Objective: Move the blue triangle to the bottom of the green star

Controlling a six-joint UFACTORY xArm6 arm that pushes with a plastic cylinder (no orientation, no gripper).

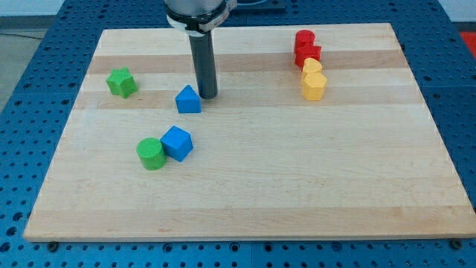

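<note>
tip: my tip (207,97) on the wooden board (245,193) — just right of the blue triangle (189,100), touching or nearly so; bare rod, nothing to clench or grasp
blue triangle: left of centre, far half of the board
green star (121,82): far left, well left of the triangle
near left: green cylinder (151,153) touching blue cube (177,142)
far right: red blocks (306,47) stacked close above yellow blocks (313,80) — shapes unclear
</note>
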